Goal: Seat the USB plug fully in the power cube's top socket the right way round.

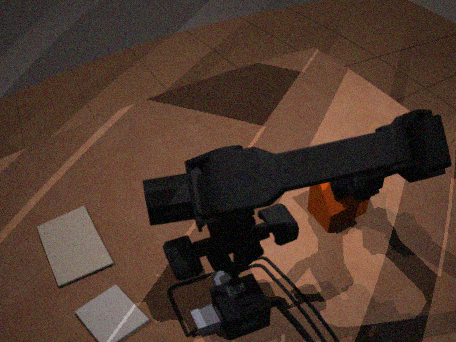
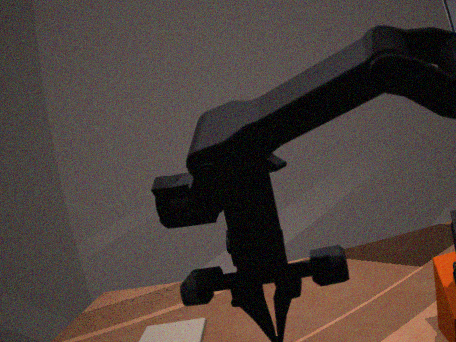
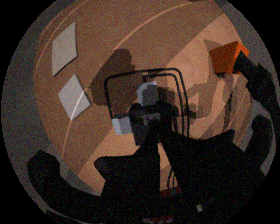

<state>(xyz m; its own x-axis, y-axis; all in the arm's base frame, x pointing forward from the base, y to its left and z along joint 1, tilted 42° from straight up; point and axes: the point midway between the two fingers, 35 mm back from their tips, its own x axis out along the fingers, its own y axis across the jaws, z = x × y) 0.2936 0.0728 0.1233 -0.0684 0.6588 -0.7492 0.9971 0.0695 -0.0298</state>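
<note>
The black power cube (image 1: 250, 311) (image 3: 140, 131) stands near the front edge of the top view, with a light grey block (image 1: 205, 317) (image 3: 121, 126) on its left side and another (image 1: 221, 277) (image 3: 147, 94) at its back. My gripper (image 1: 231, 271) (image 2: 277, 337) (image 3: 156, 130) points down over the cube's top. Its fingertips are nearly together, shut on the thin USB plug, which is mostly hidden by the dark fingers. I cannot tell how deep the plug sits or which way round it is. The cube lies below the exterior view.
Thin black cables (image 1: 171, 301) (image 3: 106, 95) loop around the cube and run off towards the front right. Two pale flat plates (image 1: 75, 246) (image 1: 112, 313) (image 3: 65, 49) (image 3: 74, 97) lie to the left. An orange block (image 1: 319, 207) (image 2: 444, 276) (image 3: 221, 60) stands behind right, near the arm.
</note>
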